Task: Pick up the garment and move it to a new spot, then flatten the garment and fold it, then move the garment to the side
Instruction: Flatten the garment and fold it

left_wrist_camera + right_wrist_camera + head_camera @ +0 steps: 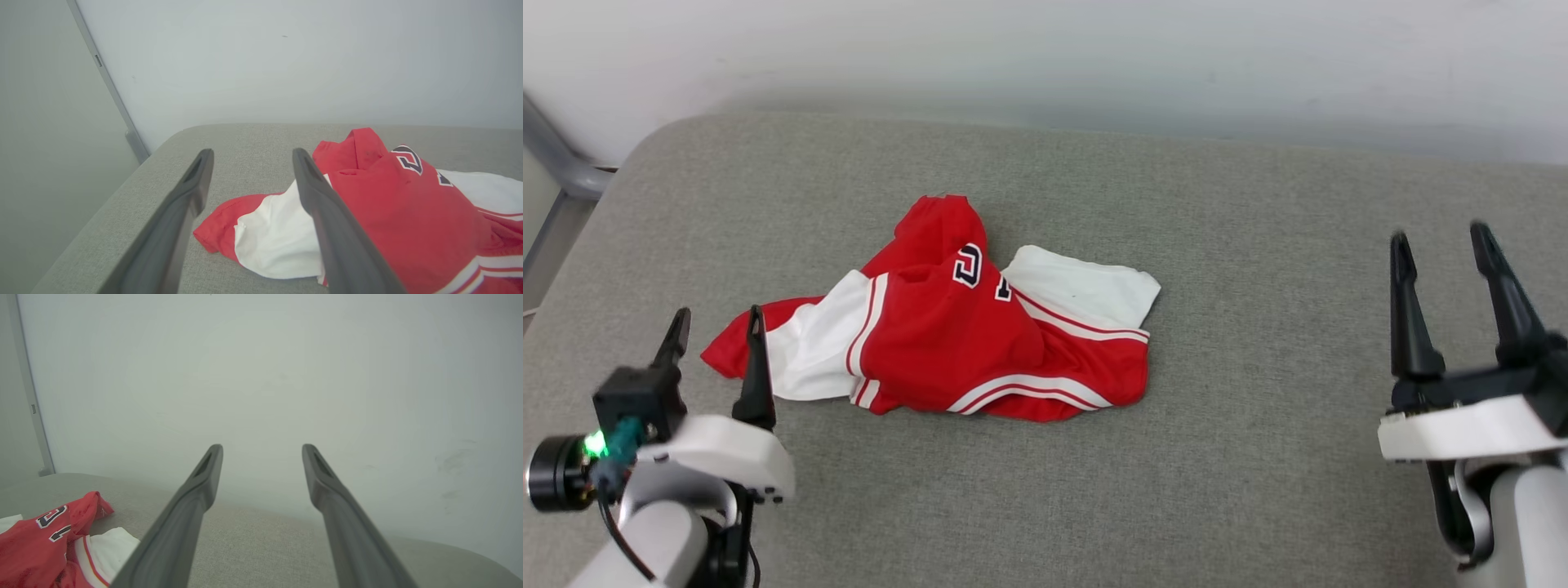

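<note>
On grey cushion (pixel 1258 408), garment (pixel 947 327) crumpled, long axis left-right, peak toward wall (pixel 1094 49)

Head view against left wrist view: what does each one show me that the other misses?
Head view: the right jaws, open, right of the garment, and a green light on the left wrist. Left wrist view: the wall higher up, with a small dark speck. Both: the crumpled garment on the grey cushion, left jaws open by its red-and-white end.
</note>
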{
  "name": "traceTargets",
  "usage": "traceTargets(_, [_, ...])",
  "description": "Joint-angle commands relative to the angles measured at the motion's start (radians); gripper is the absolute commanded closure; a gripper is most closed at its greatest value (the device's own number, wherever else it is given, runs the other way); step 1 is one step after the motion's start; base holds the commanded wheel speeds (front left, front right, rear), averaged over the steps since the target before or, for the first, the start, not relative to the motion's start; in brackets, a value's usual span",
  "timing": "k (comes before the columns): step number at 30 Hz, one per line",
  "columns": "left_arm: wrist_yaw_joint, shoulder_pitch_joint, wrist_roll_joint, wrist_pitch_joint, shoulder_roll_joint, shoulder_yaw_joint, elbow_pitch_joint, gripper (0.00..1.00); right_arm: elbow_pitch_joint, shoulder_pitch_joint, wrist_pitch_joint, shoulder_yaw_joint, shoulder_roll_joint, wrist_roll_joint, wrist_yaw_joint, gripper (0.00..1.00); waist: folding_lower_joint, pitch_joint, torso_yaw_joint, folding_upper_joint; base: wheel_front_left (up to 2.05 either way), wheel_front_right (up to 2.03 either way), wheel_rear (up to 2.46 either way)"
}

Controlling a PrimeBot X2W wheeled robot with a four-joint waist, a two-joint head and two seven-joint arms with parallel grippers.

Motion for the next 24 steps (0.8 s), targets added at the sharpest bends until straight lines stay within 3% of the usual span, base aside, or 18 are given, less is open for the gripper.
traceTargets(1, [0.011, 0.032, 0.037, -0.002, -0.018, 0.028, -0.026, 0.00, 0.008, -0.031, -0.002, 0.017, -0.023, 0.008, -0.001, 0.00, 0.0000, 0.002, 0.008, 0.0000, 0.00, 0.00, 0.00])
traceTargets(6, [0.031, 0.132, 0.194, -0.002, -0.094, 0.138, -0.104, 0.00, 0.064, -0.171, -0.002, 0.138, -0.130, 0.055, -0.001, 0.00, 0.0000, 0.019, 0.035, 0.0000, 0.00, 0.00, 0.00])
traceTargets(11, [-0.002, 0.178, 0.286, -0.002, -0.184, 0.213, -0.141, 0.00, 0.138, -0.350, 0.082, 0.346, -0.257, 0.119, -0.001, 0.00, 0.0000, 0.041, 0.075, 0.0000, 0.00, 0.00, 0.00])
traceTargets(16, [-0.041, 0.183, 0.370, -0.002, -0.256, 0.259, -0.155, 0.00, 0.192, -0.518, 0.300, 0.591, -0.372, 0.241, -0.001, 0.00, 0.0000, 0.069, 0.121, 0.0000, 0.00, 0.00, 0.00])
traceTargets(24, [-0.112, 0.182, 0.461, -0.002, -0.374, 0.309, -0.160, 0.00, 0.252, -0.759, 0.779, 0.982, -0.534, 0.524, -0.001, 0.00, 0.0000, 0.128, 0.195, 0.0000, 0.00, 0.00, 0.00])
